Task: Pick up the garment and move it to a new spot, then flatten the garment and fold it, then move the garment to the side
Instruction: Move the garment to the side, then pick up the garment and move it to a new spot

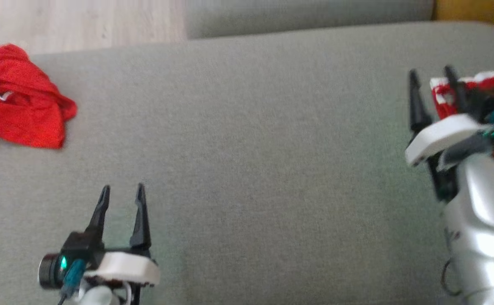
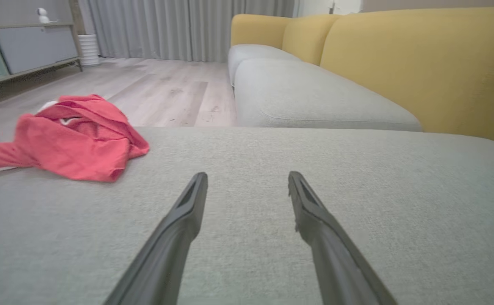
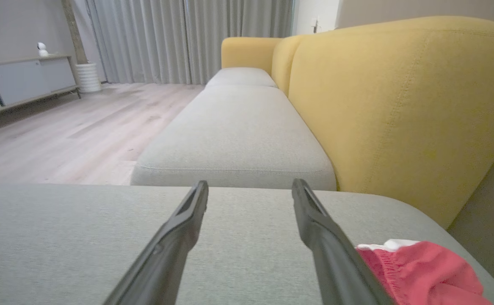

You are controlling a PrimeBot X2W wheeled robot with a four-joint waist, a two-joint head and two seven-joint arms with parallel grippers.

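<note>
1. On the far left of the grey cushion (image 1: 272,148): a crumpled red garment (image 1: 18,101), heaped and not yet flattened, well apart from both arms.
2. At the right edge, near the yellow backrest (image 3: 399,106): a red-and-white garment (image 1: 441,106), compact, probably parked there to keep the middle of the cushion free.
3. Right fingers (image 1: 417,106) spread wide and gripping nothing, standing just beside that right-hand cloth. Cannot tell whether one brushes it.
4. Left fingers (image 1: 142,220) also parted and empty, low over bare cushion, with the crumpled heap ahead and off to their left.
5. Likely reading: right-hand piece set to the side as the task's last step asks, and the left heap next in line. Nearer the left fingers, so probably theirs to fetch and carry toward the open middle.
</note>
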